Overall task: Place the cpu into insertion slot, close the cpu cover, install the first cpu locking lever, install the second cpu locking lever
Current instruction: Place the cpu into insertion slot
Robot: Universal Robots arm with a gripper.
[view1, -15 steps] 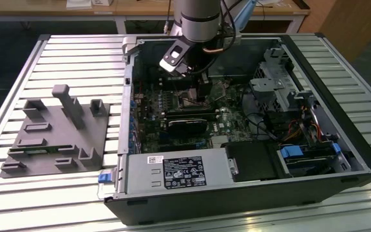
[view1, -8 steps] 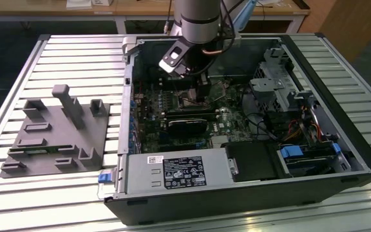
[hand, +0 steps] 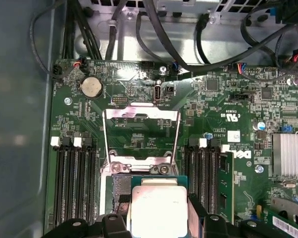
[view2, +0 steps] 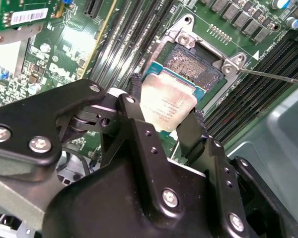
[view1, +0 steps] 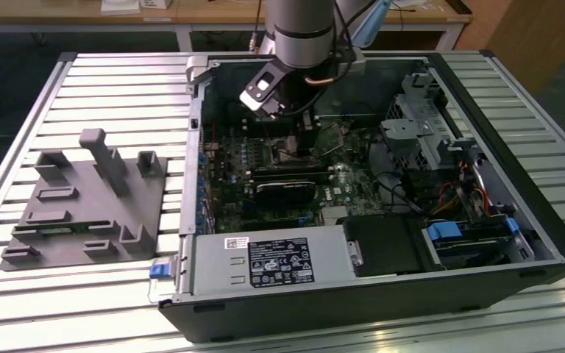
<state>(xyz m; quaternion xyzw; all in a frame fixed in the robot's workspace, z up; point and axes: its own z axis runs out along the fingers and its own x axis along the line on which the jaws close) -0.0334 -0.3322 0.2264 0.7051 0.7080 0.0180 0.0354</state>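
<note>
Two fingers of my claw [view2: 165, 110] pinch the cpu [view2: 171, 94] by opposite edges, holding it close over the insertion slot [view2: 198, 62], whose dark centre is partly bare. The cpu cover [hand: 141, 134] stands swung open beside the slot. The open computer case [view1: 381, 309] rests on the slatted counter [view1: 86, 81].

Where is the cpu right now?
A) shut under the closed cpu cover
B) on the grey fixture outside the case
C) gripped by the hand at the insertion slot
C: the hand grips the cpu at the insertion slot, and the cpu cover stands open.
</note>
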